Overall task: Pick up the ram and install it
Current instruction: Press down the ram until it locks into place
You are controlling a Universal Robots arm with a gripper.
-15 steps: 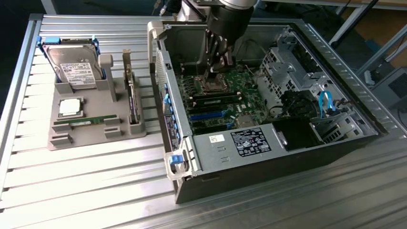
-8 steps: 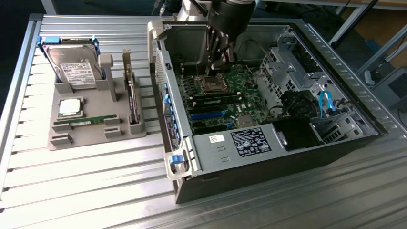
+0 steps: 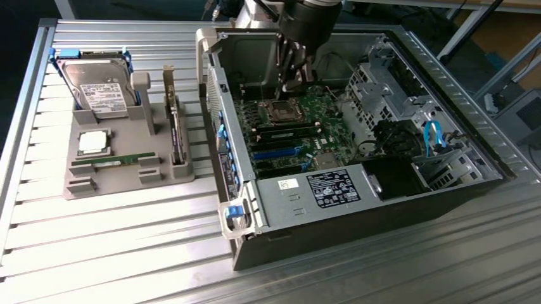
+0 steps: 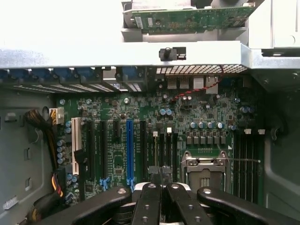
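Note:
The ram (image 3: 114,160), a thin green stick, lies flat in a slot at the front of the grey holder (image 3: 93,187), at the exterior view's left, outside the computer. My gripper (image 3: 289,85) hangs inside the open computer case (image 3: 355,190), far from the ram, just above the motherboard (image 3: 308,136) and close to the CPU socket (image 3: 279,109). In the wrist view the gripper (image 4: 161,185) has its black fingers (image 4: 146,201) pressed together with nothing between them, over the CPU socket (image 4: 204,171). Dark memory slots (image 4: 244,157) run beside the socket.
The holder also carries a hard drive (image 3: 97,85), a square silver CPU chip (image 3: 93,141) and an upright dark expansion card (image 3: 175,130). The case walls (image 3: 218,107) enclose the gripper. A drive cage (image 3: 381,88), cables (image 3: 435,136) and a power supply (image 3: 334,187) crowd the case's right half.

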